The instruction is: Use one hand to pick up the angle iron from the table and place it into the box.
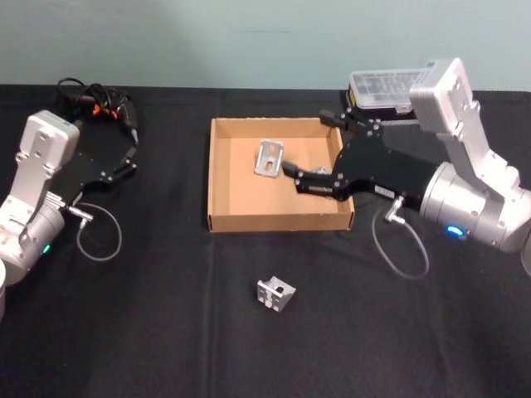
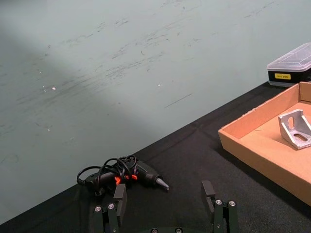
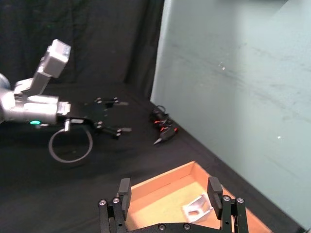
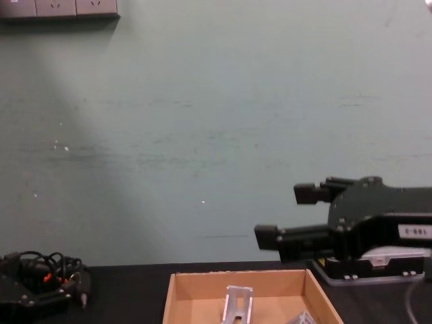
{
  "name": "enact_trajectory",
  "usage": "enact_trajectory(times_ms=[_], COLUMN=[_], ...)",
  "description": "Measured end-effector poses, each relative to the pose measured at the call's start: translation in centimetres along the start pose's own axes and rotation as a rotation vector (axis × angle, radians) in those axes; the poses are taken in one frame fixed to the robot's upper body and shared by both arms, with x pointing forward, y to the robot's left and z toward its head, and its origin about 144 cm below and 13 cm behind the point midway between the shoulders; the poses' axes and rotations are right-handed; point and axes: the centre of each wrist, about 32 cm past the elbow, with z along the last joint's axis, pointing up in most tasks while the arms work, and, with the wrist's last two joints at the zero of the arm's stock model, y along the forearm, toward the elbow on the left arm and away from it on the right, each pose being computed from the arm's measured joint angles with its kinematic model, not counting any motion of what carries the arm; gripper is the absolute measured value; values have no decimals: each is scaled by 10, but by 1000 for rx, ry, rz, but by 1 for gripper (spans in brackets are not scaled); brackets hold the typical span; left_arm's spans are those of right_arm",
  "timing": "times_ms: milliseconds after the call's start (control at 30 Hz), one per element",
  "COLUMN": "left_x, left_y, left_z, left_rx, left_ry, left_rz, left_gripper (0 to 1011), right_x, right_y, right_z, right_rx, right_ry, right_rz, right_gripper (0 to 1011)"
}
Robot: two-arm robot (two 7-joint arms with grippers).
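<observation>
Currently, my right gripper [image 1: 311,143] hangs over the right side of the box [image 1: 222,178], jaws spread wide and holding nothing. Two angle irons lie on the box floor, apart from my fingers. A third angle iron [image 1: 275,293] sits on the table [image 1: 166,315] in front of the box. My left gripper [image 1: 131,148] rests open at the left, near a cable bundle [image 1: 95,98].
</observation>
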Motion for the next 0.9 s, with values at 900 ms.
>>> enact_trajectory(times_ms=[900], left_x=[0], left_y=[0], left_z=[0], left_rx=[0], left_ry=[0], left_rz=[0], left_gripper=[1000], right_x=[-19], right_y=[-1], right_z=[-7], right_rx=[-206], right_ry=[63], right_rz=[236], right_gripper=[1000])
